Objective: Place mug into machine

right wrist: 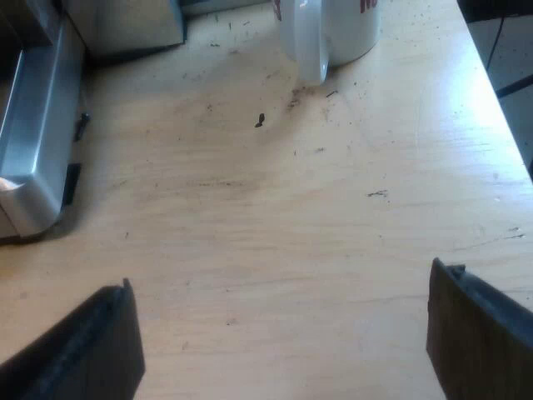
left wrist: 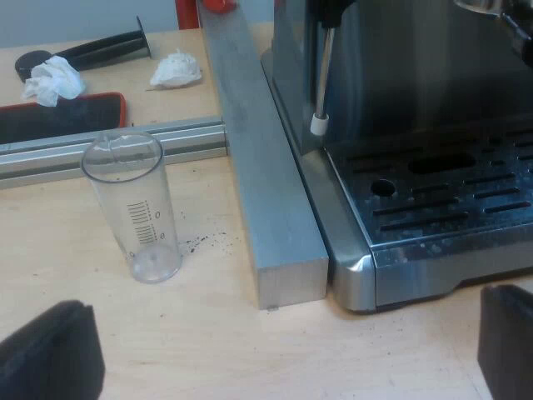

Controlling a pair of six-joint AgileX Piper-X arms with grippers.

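Black fingers of the right gripper [right wrist: 281,275] stand wide apart with nothing between them, hanging over bare tabletop [right wrist: 275,208]. The mug [right wrist: 337,25], white with red print, stands upright on the table straight ahead of those fingers and well apart from them. Its handle [right wrist: 310,46] is turned toward the gripper. Only scattered coffee specks lie on the wood between the two, so I judge the approach open. The right arm looks the one better placed to fetch it.

The coffee machine [right wrist: 33,167] shows one rounded metal corner off to the side of that path, near enough to need care on the swing across.

The left gripper [left wrist: 287,296] is also spread wide and empty, hovering in front of the machine's slotted drip tray [left wrist: 441,200], the spot where the mug should end. The tray is bare, with the steam wand [left wrist: 321,83] hanging over its far edge. A long metal bar [left wrist: 266,183] lies along the machine's side. Beyond it stands an upright measuring glass [left wrist: 133,204], and farther off are crumpled tissues [left wrist: 54,79] and a black-handled tool [left wrist: 83,52].
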